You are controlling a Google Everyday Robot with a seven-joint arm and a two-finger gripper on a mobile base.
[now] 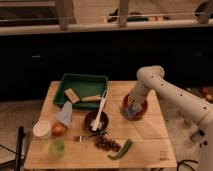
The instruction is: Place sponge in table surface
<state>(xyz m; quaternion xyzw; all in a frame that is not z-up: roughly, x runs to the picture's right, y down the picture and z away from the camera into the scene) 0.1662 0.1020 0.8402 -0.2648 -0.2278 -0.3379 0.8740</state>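
- Fingers (133, 105) are sitting in the bowl (144, 107) at the sponge (130, 112); cannot tell their spread.
- Gripper (132, 107) is hanging there, likely for lifting it onto the table (145, 131).

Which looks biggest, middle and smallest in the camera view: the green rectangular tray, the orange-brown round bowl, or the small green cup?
1. green rectangular tray
2. orange-brown round bowl
3. small green cup, smallest even though nearer the camera
The gripper is down inside the bowl.

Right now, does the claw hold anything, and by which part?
It cannot be told: the claw is low over the bowl, at the sponge; the contact is hidden.
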